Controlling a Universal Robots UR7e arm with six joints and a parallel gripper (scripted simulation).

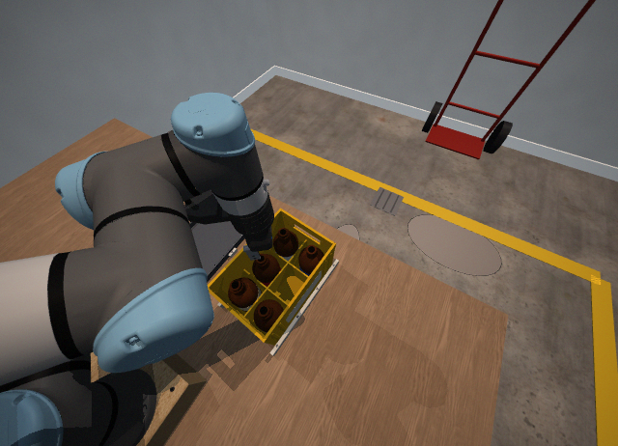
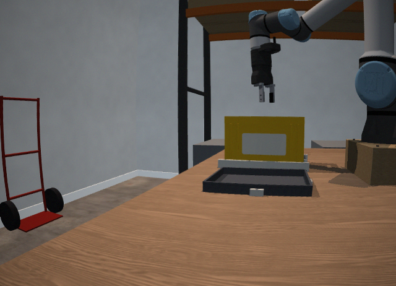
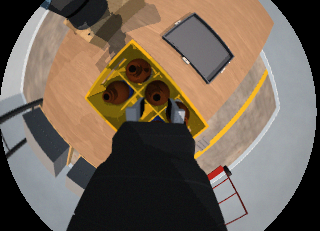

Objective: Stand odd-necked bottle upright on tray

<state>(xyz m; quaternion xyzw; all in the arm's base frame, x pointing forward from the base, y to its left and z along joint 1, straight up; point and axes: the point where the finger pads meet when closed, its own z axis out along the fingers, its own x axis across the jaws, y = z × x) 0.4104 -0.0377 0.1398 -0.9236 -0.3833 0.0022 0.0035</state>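
The yellow crate (image 1: 280, 326) (image 2: 233, 126) (image 3: 102, 111) stands on the table. Five brown bottles stand in it: far-left bottle (image 1: 285, 242), far-right bottle (image 1: 311, 258), middle bottle (image 1: 266, 267), near-left bottle (image 1: 242, 292) and near-right bottle (image 1: 268, 316). One compartment is empty. I cannot tell the neck widths apart. My gripper (image 1: 253, 254) (image 2: 266, 100) (image 3: 156, 104) is above the crate, its fingers apart with nothing between them. In the wrist view it hides part of the crate and bottles. The dark tray (image 2: 223, 188) (image 3: 197, 46) lies beside the crate and holds nothing.
A white strip (image 1: 304, 306) (image 2: 262, 164) runs along the crate's base. The arm's wooden base block (image 2: 383, 164) stands at the right in the exterior view. The table edge is beyond the crate, and a red hand truck (image 1: 454, 141) (image 2: 39, 220) stands on the floor.
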